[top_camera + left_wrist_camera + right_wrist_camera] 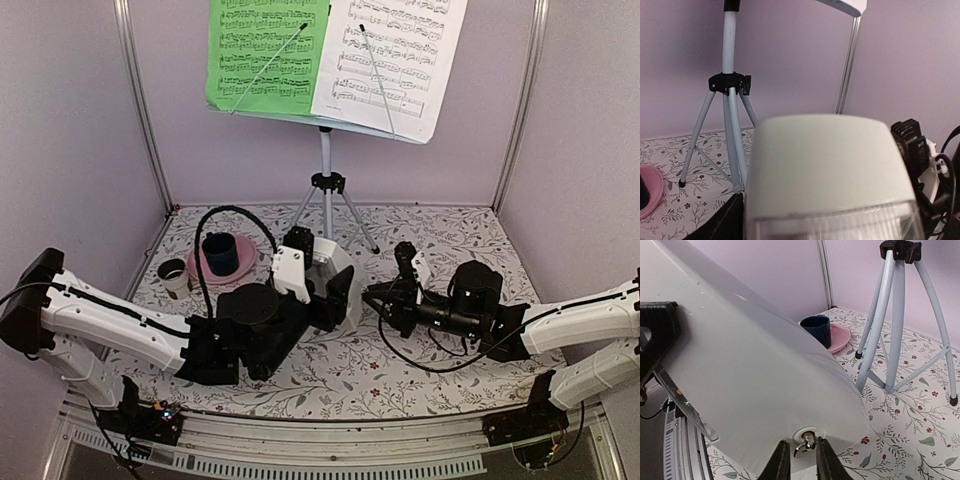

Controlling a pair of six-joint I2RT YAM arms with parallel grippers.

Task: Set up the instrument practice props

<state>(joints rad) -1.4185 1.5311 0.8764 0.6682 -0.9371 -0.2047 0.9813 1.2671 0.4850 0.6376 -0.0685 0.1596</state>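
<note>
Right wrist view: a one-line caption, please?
Right hand straddles the winding key of the tilted white metronome; tripod legs behind.

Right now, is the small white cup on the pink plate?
No: the white cup stands on the table left of the plate, which holds the blue cup.

Soft, even lilac-tinted light with faint shadows; overhead view sharp, both wrist views blurred on the close metronome (825,170), mild glare along its side
</note>
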